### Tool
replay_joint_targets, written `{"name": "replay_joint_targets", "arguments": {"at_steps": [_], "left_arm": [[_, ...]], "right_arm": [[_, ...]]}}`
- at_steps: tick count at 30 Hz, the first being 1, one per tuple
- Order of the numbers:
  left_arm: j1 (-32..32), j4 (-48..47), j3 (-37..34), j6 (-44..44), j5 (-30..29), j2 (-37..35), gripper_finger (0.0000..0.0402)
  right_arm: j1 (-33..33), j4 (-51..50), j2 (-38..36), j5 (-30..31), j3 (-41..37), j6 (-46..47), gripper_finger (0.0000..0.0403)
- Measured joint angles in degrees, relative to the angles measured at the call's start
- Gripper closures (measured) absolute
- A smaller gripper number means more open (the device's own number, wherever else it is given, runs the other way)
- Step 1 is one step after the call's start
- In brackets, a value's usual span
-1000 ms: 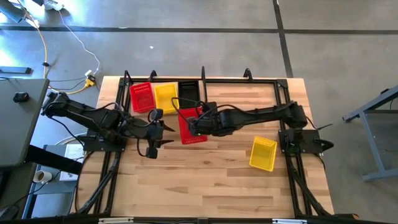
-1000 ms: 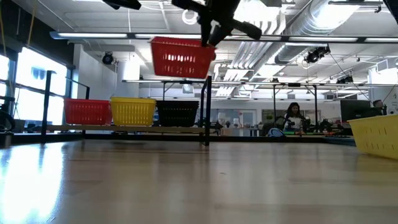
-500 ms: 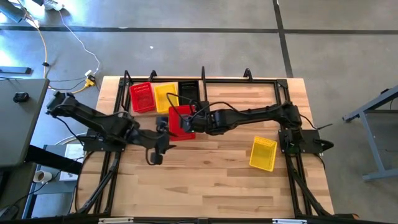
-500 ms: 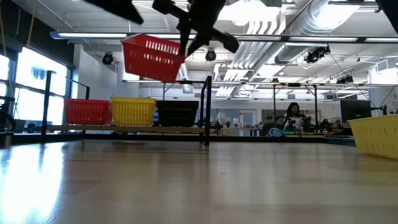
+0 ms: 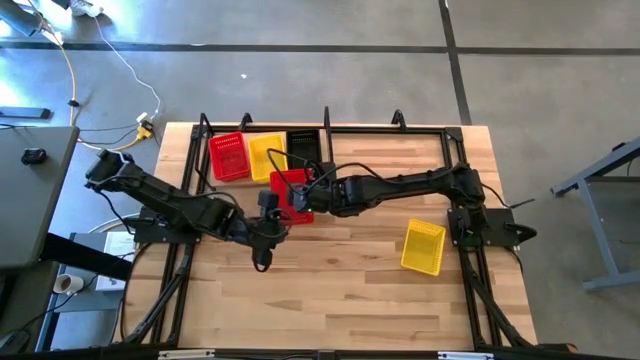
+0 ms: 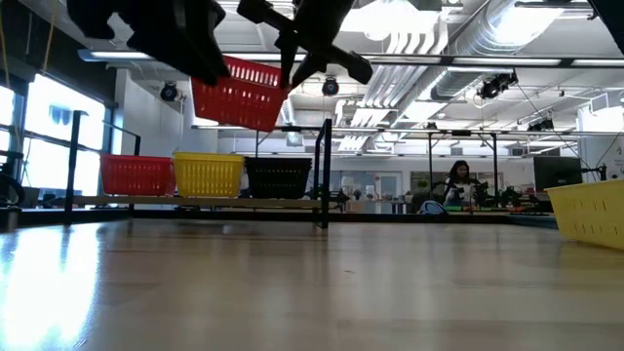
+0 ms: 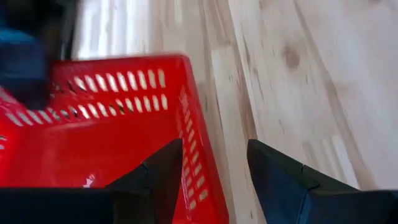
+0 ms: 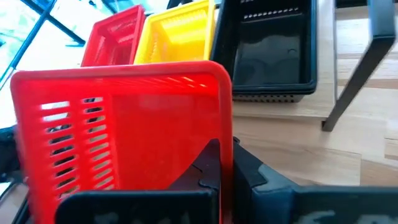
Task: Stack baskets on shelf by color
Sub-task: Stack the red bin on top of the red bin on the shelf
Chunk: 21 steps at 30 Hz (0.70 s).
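Your right gripper stays clamped on the rim of a red basket, which it carried a second ago over mid-table and has since shifted a little to the left — it now hangs tilted in the air, just short of the row. The bigger change is your left gripper: it has come down and now sits right beside the carried basket, fingers apart, one on each side of the basket's wall in its wrist view. I'd judge a handover or a two-handed steadying is being set up, so the stack on the red shelf basket isn't made yet.

Mind the room. The yellow shelf basket and the black basket sit tight beside the red one, and the shelf's central post stands close by — open table lies toward the loose yellow basket, well apart
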Motion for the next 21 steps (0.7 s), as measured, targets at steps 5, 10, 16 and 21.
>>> {"name": "replay_joint_targets", "arguments": {"at_steps": [5,10,16,21], "left_arm": [[0.05,-1.8,-0.07,-0.07,-1.0,2.0,0.0232],[0.27,-3.48,-0.07,0.06,-2.41,2.5,0.0244],[0.29,-3.47,-0.04,0.04,-1.03,2.61,0.0309],[0.33,-3.7,-0.04,-0.14,-0.37,2.61,0.0381]], "right_arm": [[0.4,1.75,0.0,-2.28,0.0,-1.04,0.0403],[1.37,2.39,0.0,-3.39,0.0,-2.04,0.0403],[1.95,2.47,0.0,-3.13,0.0,-2.28,0.0403],[1.95,2.28,0.0,-3.65,-0.04,-4.37,0.0403]]}}
